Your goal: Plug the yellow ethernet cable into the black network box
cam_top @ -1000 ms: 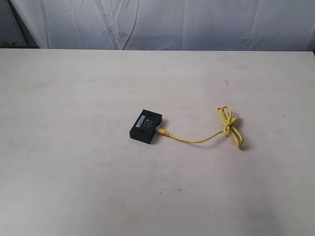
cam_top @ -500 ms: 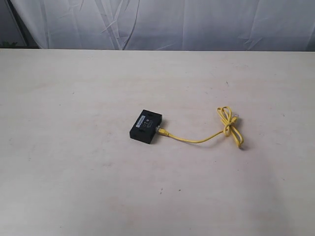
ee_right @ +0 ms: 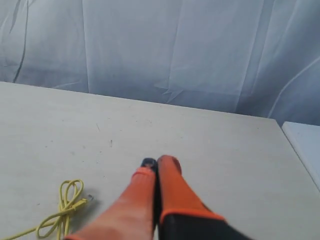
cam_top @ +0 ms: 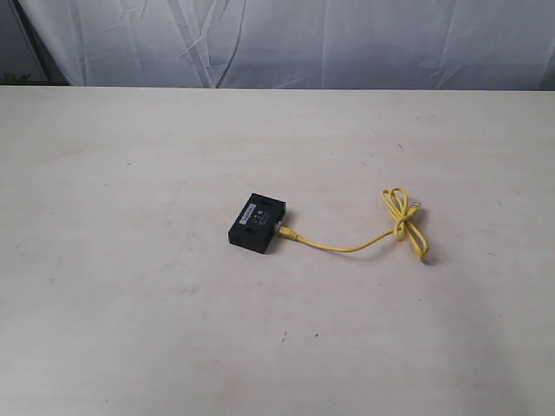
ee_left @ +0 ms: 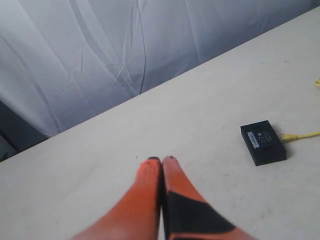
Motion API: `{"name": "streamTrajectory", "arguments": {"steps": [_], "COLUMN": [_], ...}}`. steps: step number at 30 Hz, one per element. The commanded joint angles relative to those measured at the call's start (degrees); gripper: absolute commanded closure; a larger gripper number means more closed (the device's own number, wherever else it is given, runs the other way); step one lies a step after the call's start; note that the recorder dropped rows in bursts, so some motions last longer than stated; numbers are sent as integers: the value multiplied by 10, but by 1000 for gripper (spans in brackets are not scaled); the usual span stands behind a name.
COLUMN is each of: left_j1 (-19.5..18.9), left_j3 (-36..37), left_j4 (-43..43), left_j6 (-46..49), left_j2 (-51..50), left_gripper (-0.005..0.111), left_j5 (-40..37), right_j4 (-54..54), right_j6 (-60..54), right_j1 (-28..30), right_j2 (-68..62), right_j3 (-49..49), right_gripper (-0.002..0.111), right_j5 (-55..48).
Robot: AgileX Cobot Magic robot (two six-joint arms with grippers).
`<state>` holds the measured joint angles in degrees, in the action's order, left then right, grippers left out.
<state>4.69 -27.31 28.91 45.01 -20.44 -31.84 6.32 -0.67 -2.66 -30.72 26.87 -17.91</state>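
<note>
The black network box (cam_top: 257, 224) lies flat near the middle of the pale table, also visible in the left wrist view (ee_left: 263, 142). One end of the yellow ethernet cable (cam_top: 347, 247) sits at the box's right side, and the cord runs right to a loose knot (cam_top: 401, 218). The plug joint itself is too small to judge. That knot appears in the right wrist view (ee_right: 65, 207). Neither arm appears in the exterior view. My left gripper (ee_left: 161, 160) is shut and empty, well clear of the box. My right gripper (ee_right: 159, 162) is shut and empty, high above the table's level, well away from the knot.
The table (cam_top: 130, 303) is a wide pale surface with a wrinkled grey-white curtain (cam_top: 303, 39) behind its far edge. A second white surface (ee_right: 305, 145) borders the table's edge in the right wrist view.
</note>
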Motion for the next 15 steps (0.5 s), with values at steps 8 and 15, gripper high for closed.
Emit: {"name": "streamTrajectory", "arguments": {"steps": [8, 15], "left_j1": [0, 0], "left_j3": [13, 24], "left_j4": [17, 17], "left_j6": [1, 1], "left_j2": [72, 102], "left_gripper": [107, 107], "left_j5": [13, 18], "right_j4": [-16, -16], "right_j6": [3, 3], "right_j1": [3, 3], "right_j2": [76, 123], "right_j3": [-49, -77], "right_gripper": [108, 108], "right_j5": [52, 95]}}
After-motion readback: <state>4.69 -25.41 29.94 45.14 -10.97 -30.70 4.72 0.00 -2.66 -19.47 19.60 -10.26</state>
